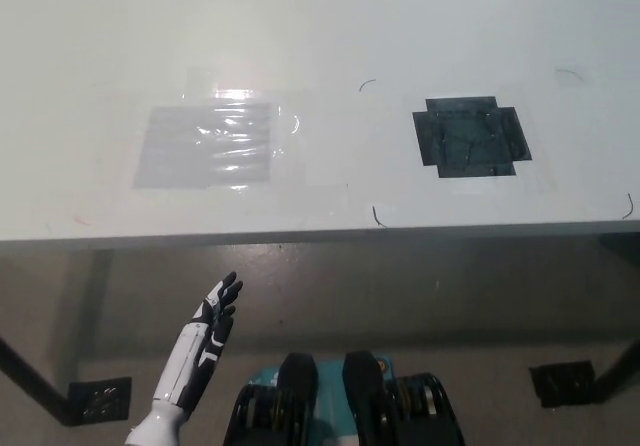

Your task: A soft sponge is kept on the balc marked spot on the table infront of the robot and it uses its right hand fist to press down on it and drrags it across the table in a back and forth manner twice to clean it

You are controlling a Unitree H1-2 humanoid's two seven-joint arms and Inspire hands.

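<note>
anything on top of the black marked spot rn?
Nothing: the black marked spot is fully exposed on the white table. No sponge and no right hand anywhere in the head view. The left hand rests below the table edge, fingers apart.

Bright glare on the table (pixel 320 26) top, dim floor beneath, soft focus
</note>
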